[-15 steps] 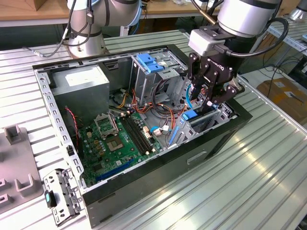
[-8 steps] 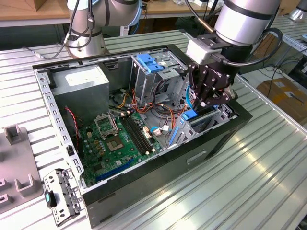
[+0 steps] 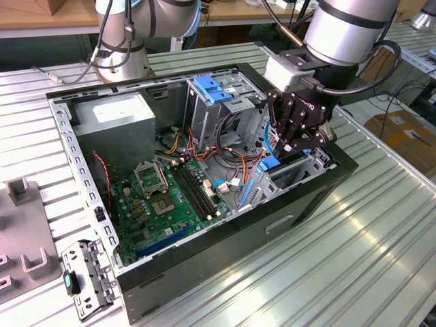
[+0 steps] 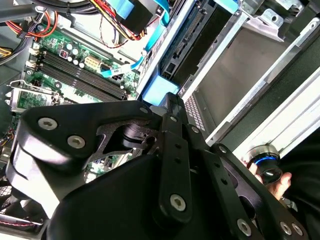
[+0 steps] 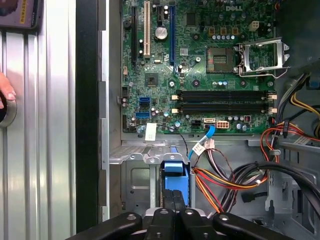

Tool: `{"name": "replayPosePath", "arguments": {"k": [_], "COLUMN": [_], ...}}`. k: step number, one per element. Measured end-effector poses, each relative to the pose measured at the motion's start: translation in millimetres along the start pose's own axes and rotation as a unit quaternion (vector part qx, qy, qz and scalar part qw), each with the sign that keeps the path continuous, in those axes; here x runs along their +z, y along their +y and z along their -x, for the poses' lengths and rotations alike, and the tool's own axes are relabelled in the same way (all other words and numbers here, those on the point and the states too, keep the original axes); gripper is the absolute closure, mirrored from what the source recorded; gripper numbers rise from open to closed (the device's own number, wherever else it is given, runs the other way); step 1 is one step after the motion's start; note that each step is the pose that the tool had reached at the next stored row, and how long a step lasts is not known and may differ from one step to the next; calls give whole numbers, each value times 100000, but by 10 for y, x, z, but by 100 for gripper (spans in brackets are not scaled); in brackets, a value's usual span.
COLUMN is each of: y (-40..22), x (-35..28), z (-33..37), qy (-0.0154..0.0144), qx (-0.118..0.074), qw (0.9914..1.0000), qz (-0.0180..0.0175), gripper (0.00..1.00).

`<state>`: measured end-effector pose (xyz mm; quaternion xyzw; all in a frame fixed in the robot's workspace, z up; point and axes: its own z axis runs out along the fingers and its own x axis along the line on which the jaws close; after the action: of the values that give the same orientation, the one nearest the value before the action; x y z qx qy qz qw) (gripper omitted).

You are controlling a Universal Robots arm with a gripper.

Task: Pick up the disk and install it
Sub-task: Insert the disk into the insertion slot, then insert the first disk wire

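Disk [image 4: 199, 36] on edge, inside drive bay [image 4: 245, 55]

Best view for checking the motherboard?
First wrist view: the motherboard is square-on and nearly whole, with socket and memory slots plain. Exterior view shows the board slanted, cables at its far edge. Second wrist view catches a corner.

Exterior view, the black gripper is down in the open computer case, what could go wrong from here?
The black gripper hangs at the metal drive cage, close to a bundle of orange, red and black wires; it could snag them. A sideways slip might strike the green motherboard. A person's hand is close by and could be struck.
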<state>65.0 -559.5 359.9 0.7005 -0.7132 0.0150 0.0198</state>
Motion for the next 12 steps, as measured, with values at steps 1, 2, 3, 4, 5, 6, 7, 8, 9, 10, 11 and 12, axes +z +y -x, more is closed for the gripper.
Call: {"name": "replayPosePath", "arguments": {"k": [1,2,3,4,5,6,7,8,9,10,11,12], "y": [0,0,0,0,0,0,0,0,-3,-11,-19,-37], "x": [0,1,1,1,2,2,2,2,3,3,3,3], "z": [0,0,0,0,0,0,0,0,0,1,1,1], "qy": [-2,-3,-1,-5,-2,-2,-1,-1,-7,-11,-6,-7], "qx": [0,1,2,2,2,1,2,-1,1,-6,-2,-1], "qw": [100000,100000,100000,100000,100000,100000,100000,100000,100000,100000,100000,100000], "qz": [1,0,0,-2,-1,1,1,1,-1,-4,-1,-2], "gripper": [89,89,89,89,89,89,89,89,89,89,89,89]}}
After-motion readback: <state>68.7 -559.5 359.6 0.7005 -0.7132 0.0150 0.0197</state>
